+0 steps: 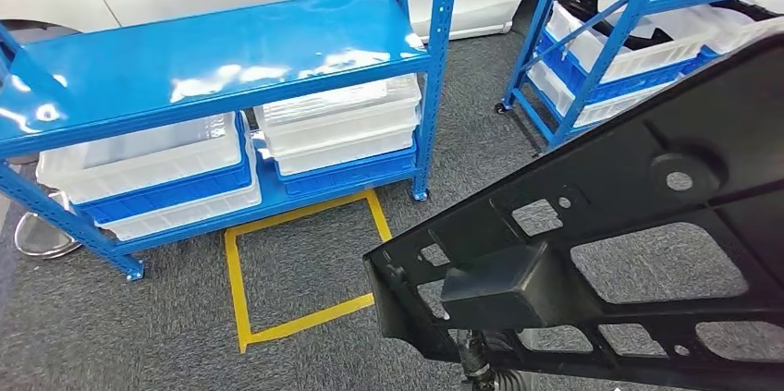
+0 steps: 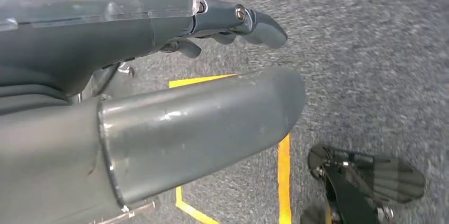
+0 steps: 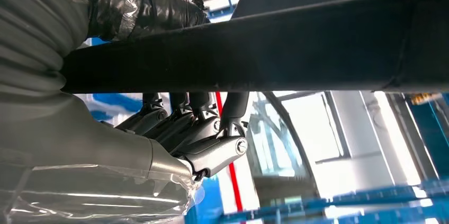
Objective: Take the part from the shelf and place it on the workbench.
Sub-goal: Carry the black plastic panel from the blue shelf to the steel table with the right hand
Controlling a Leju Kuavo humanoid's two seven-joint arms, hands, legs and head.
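Part point(image 1: 638, 225) — one black perforated panel — is held up by the right hand point(image 3: 180, 134), fingers wrapped around its edge, near two blue shelves point(image 1: 213, 58). Left hand point(image 2: 159, 75) hangs over the yellow floor square point(image 1: 305, 266) — fingers loosely apart, holding nothing.

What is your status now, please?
Right hand fingers grip large black perforated plastic part. Left hand holds nothing. Blue metal shelf ahead.

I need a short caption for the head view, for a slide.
Black part carried above grey carpet, facing a blue shelf with white bins.
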